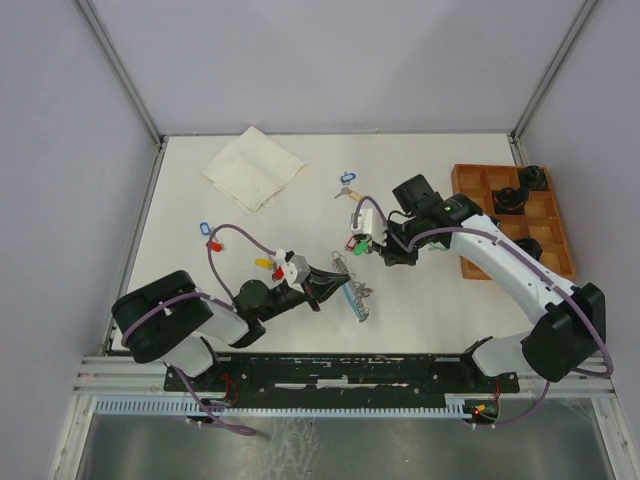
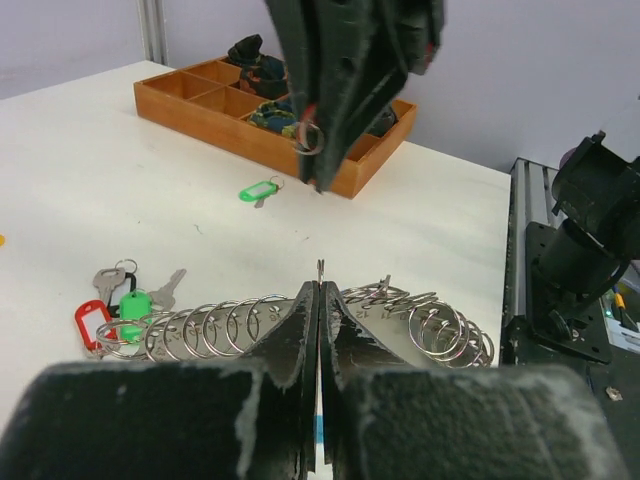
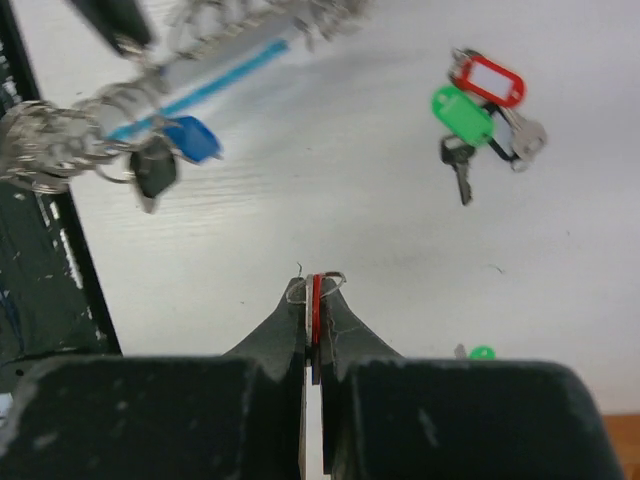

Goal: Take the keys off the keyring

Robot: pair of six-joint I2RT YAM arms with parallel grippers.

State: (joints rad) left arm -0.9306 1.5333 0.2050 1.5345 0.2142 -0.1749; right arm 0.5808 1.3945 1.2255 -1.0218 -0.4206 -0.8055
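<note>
White-shelled arms (image 1: 505, 265) with black joints, looping purple cables (image 1: 209, 258), scuffed matte-black jaws

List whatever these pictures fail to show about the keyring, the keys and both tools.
Right wrist view: the right tool is shut on a red sliver; the tool itself hides what that is.
Right wrist view: the keyring is blurred and cut by the top edge; its keys cannot be counted.
Left wrist view: the left tool covers the stretch of keyring it grips.
Top view: the wooden tray's dark contents are too small to name.
</note>
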